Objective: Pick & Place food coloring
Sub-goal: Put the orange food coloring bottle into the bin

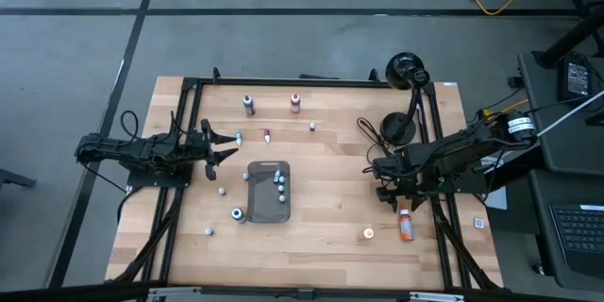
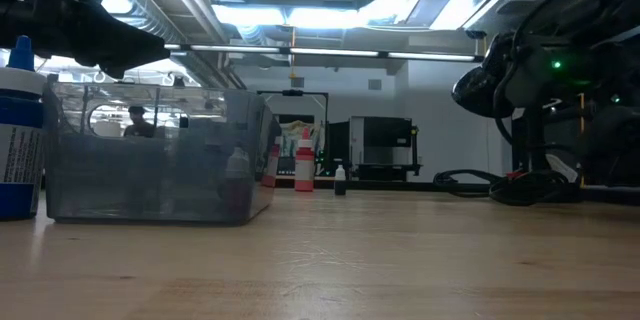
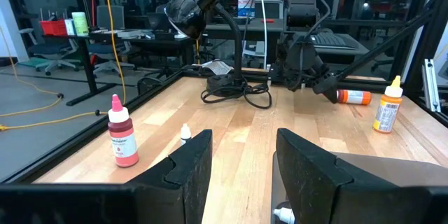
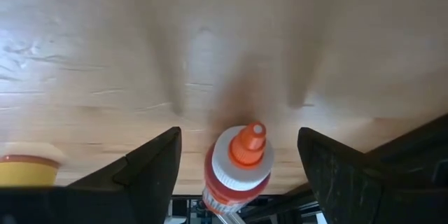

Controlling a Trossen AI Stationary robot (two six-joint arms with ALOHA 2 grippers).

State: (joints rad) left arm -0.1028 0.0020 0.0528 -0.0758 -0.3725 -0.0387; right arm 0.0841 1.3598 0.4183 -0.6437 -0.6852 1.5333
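Fingers: right gripper (image 4: 238, 161) spread wide astride lying orange-capped bottle (image 4: 236, 161), not gripping; left gripper (image 3: 241, 171) part-open, empty, left of tray (image 1: 268, 192).

The left gripper (image 3: 241, 168) has its two dark fingers (image 3: 192, 164) parted, with bare wooden table (image 3: 245, 122) between them. Beyond the fingers stand a red bottle (image 3: 122, 140) and, near it, a tiny white-capped bottle (image 3: 185, 133). Farther off, a black lamp (image 3: 199, 7) rises over its coiled cable (image 3: 234, 96). The right arm (image 3: 301, 59) hangs over the far side, near an orange bottle lying flat (image 3: 353, 96) and a yellow upright bottle (image 3: 387, 108).
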